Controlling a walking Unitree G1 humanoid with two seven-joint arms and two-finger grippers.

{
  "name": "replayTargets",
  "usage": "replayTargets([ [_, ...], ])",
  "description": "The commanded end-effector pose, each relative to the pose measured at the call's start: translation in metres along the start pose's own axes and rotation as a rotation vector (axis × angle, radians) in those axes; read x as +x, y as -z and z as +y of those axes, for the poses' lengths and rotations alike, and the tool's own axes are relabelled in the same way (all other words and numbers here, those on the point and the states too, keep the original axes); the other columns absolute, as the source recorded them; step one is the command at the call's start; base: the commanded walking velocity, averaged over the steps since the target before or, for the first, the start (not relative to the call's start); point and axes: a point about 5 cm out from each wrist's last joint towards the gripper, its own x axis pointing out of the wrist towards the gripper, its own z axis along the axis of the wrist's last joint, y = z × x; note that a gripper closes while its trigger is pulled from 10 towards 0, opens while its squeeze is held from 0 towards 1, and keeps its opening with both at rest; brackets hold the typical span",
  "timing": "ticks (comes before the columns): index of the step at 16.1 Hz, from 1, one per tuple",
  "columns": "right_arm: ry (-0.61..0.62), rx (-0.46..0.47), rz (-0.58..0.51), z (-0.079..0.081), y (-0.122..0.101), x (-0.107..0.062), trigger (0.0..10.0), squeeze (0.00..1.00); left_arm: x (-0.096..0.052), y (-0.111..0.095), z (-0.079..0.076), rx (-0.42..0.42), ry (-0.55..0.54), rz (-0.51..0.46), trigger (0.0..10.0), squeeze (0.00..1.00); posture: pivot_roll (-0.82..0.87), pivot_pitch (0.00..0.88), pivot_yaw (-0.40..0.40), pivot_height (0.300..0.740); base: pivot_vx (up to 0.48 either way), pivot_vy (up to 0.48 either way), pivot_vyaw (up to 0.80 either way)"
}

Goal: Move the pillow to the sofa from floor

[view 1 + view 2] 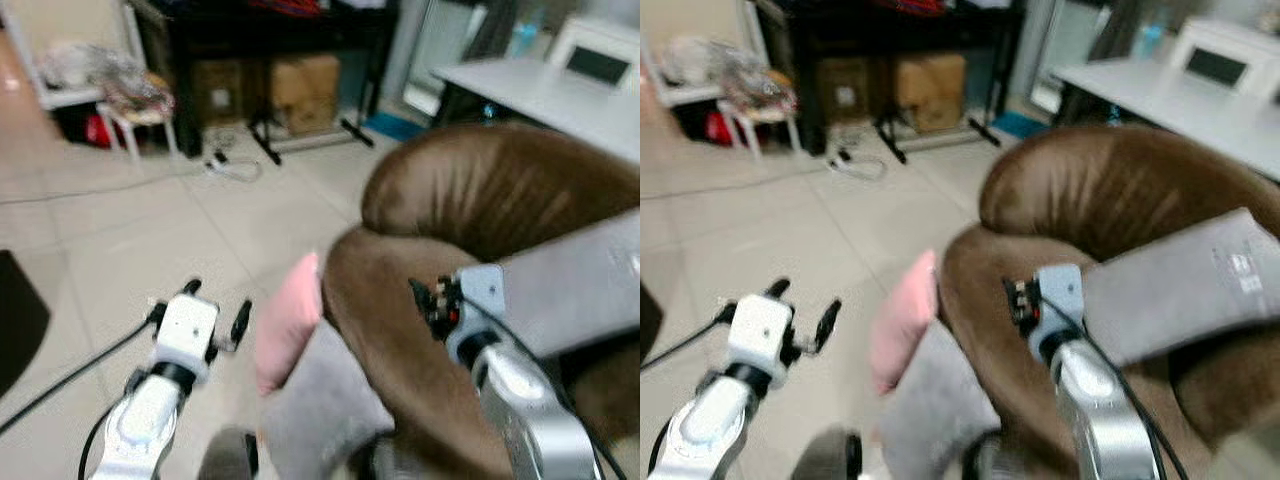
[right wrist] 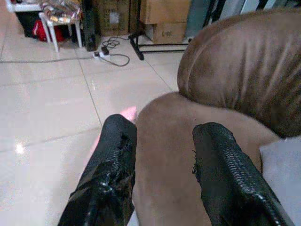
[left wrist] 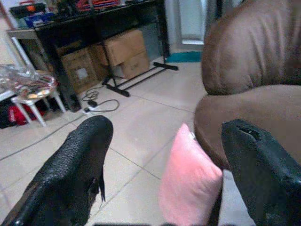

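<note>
**Pillows at the foot of the brown sofa**

Pillows lean against the outer side of the sofa's armrest: a pink pillow (image 1: pixel 288 322) stands on its edge on the tiled floor (image 1: pixel 130 230), touching the brown sofa (image 1: pixel 480 200), and a grey pillow (image 1: pixel 325 405) lies just beside it, nearer to the robot. Another grey cushion (image 1: pixel 1185 280) rests on the sofa seat, against the backrest.

The left gripper (image 1: pixel 215 305) is raised over the floor, near the pink pillow but apart from it. Its two black fingers (image 3: pixel 70 169) are spread wide and hold nothing (in the left wrist view the pink pillow shows between them, farther off). The right gripper (image 2: pixel 162 165) is over the sofa's armrest; its fingers (image 2: pixel 113 160) are also apart, with nothing between them but the brown leather below.

Farther back on the floor a white power strip (image 1: pixel 222 165) lies with its cable, near cardboard boxes (image 1: pixel 300 90) under a black table (image 1: pixel 270 30). A white table (image 1: pixel 540 90) stands behind the sofa.
</note>
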Motion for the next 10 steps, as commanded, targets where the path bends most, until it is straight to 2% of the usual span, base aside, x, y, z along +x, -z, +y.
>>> replayTargets([
  [1,-0.012,-0.018,0.007,-0.0008,0.0011,0.0001,10.0,0.00,0.0006,-0.0005,-0.0024,0.000,-0.002,-0.009,10.0,0.00,0.01,0.000,-0.087,0.590,0.000,0.000,0.00],
  [7,-0.031,-0.040,0.015,0.0010,0.0006,0.0025,10.0,0.00,0.0011,-0.0006,-0.0042,-0.008,-0.012,-0.017,10.0,0.00,0.01,0.000,-0.099,0.540,0.000,0.000,0.00],
  [10,-0.029,-0.058,0.014,-0.0005,-0.0015,0.0058,10.0,0.00,-0.0006,-0.0015,-0.0038,-0.023,-0.021,-0.028,10.0,0.00,0.01,0.000,-0.104,0.536,0.089,0.000,0.00],
])
